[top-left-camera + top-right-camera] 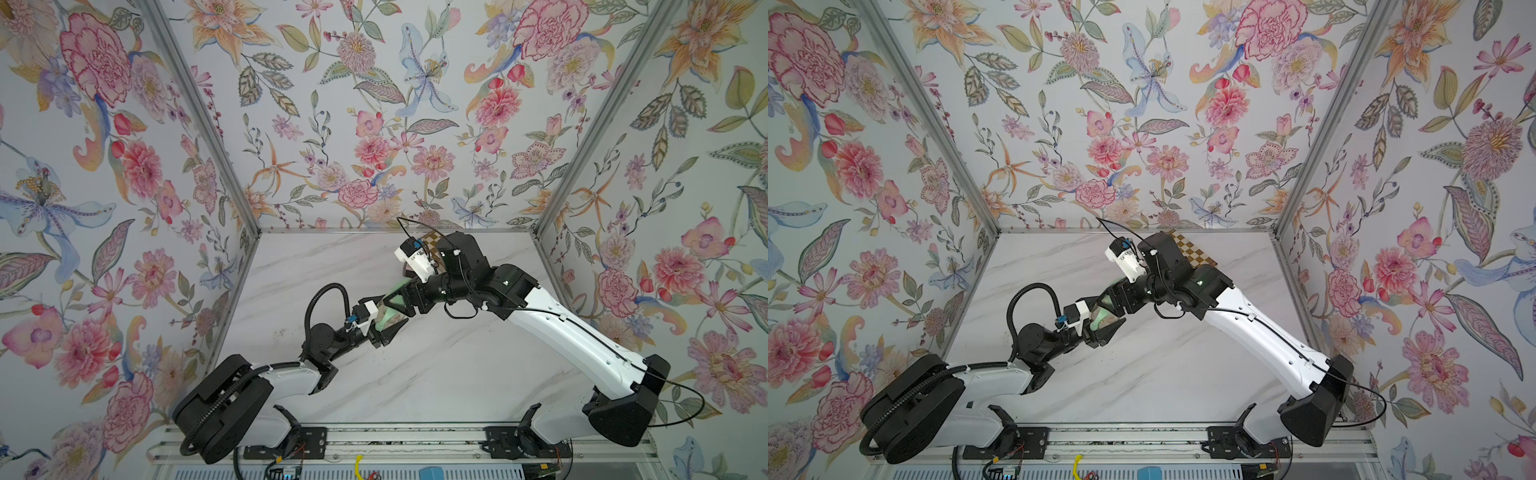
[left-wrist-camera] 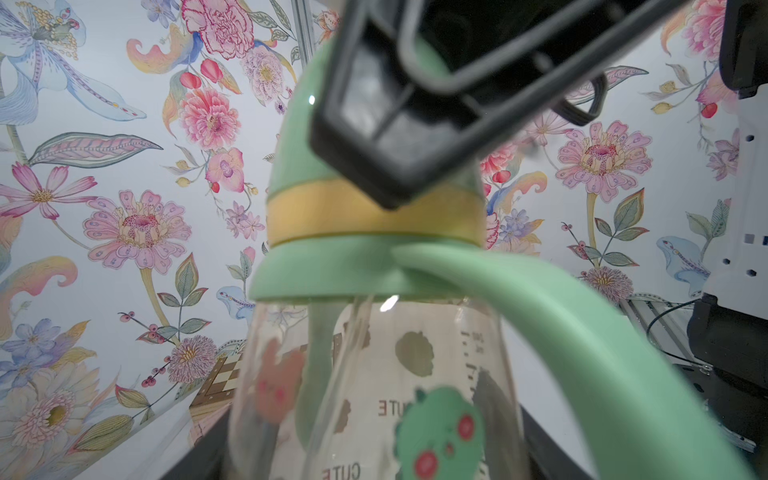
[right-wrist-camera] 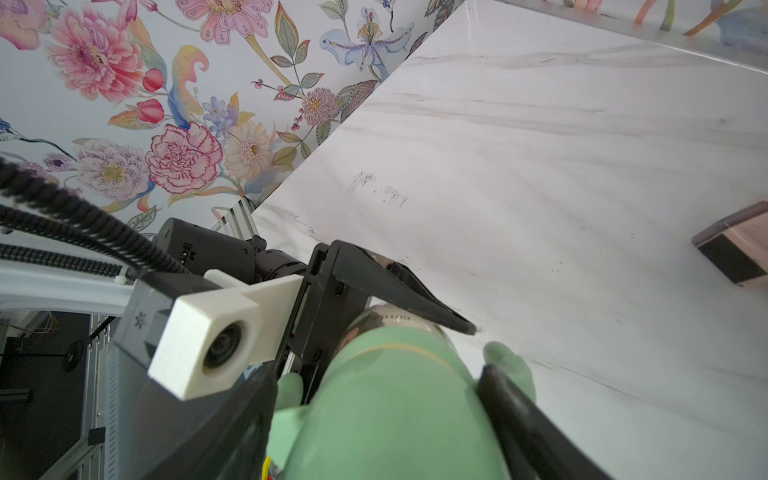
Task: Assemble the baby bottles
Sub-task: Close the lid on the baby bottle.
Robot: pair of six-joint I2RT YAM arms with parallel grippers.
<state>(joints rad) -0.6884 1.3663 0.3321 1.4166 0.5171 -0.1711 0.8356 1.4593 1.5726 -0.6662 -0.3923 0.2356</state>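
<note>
The left gripper pinches the clear printed bottle by its body over the marbled table. The right gripper has its black fingers either side of the smooth mint dome cap; they are open and do not squeeze it.

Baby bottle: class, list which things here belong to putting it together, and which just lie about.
Job: clear bottle, green handled collar, yellow ring, green cap.
Lying about: pink-and-black box, chequered board.

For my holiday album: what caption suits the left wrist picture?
Clear printed baby bottle, mint-green handled collar, yellow ring, mint-green cap, black robot finger in front.
</note>
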